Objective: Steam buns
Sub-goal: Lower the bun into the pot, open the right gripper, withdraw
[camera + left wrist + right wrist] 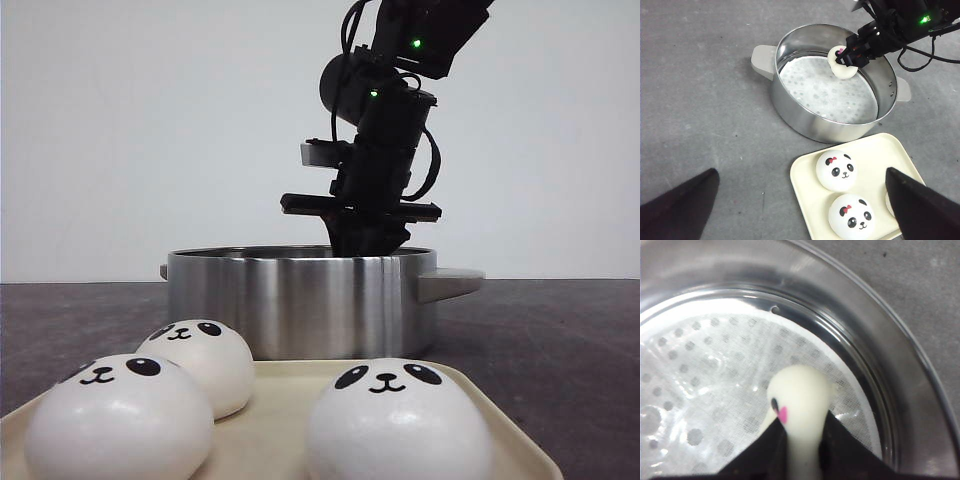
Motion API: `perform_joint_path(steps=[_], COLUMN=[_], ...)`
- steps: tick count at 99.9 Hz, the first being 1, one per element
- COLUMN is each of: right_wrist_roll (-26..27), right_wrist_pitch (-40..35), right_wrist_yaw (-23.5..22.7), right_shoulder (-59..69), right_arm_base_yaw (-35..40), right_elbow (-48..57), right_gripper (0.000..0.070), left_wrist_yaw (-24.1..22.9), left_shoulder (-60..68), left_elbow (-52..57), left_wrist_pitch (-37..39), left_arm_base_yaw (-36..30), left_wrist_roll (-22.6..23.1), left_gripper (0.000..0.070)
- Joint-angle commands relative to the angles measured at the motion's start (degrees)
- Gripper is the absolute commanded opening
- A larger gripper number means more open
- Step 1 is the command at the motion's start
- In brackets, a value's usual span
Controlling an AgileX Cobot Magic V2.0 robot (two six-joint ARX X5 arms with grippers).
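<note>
Three white panda-face buns (pixel 120 420) (pixel 200 360) (pixel 395 420) sit on a cream tray (pixel 270 395) at the front. In the left wrist view two show fully (pixel 836 170) (pixel 852 216); the third (pixel 888 204) is mostly hidden behind a finger. My right gripper (pixel 365 238) reaches down into the steel pot (pixel 300 300) and is shut on a fourth bun (pixel 800 395), squeezing it narrow just above the white dotted liner (pixel 700 390) near the pot wall. The same bun (pixel 842 70) and gripper (pixel 847 54) also show from the left wrist. My left gripper (pixel 801 172) is wide open and empty, high above the tray's edge (pixel 805 190).
The pot (pixel 805 120) stands on a dark grey table, just behind the tray, with grey side handles (pixel 761 59) (pixel 450 283). Its steel wall (pixel 880 340) rises close beside the held bun. Bare tabletop (pixel 700 100) lies beside the pot and tray.
</note>
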Motion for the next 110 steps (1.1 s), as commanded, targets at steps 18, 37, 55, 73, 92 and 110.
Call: perform_joint_path(steps=[18, 37, 55, 73, 92, 110], right_wrist_roll=[-0.2, -0.2, 1.0, 1.5, 1.4, 1.0], right_wrist_pitch=[-0.1, -1.0, -1.4, -4.3, -6.3, -9.1], right_wrist_yaw=[0.2, 0.2, 0.2, 2.1, 2.6, 1.2], right_shoulder=[1.5, 1.5, 1.5, 1.5, 0.7, -5.3], right_arm_base_yaw=[-0.3, -0.4, -0.4, -0.5, -0.3, 0.8], right_elbow=[1.0, 1.0, 1.0, 3.2, 8.3, 13.0], right_gripper=[0.0167, 0.0469, 0.0547, 0.0564, 0.0561, 0.0277], left_wrist_yaw=[-0.4, -0.4, -0.4, -0.4, -0.4, 0.9], left_shoulder=[0.3, 0.3, 0.3, 0.3, 0.3, 0.9], left_elbow=[1.0, 1.0, 1.0, 1.0, 1.0, 0.5], left_wrist_pitch=[0.6, 0.6, 0.6, 0.3, 0.2, 1.1], left_arm_base_yaw=[-0.2, -0.2, -0.2, -0.2, -0.2, -0.2], left_wrist_roll=[0.7, 0.7, 0.7, 0.7, 1.6, -0.7], left_gripper=[0.0666, 0.0666, 0.0666, 0.0666, 0.0666, 0.0667])
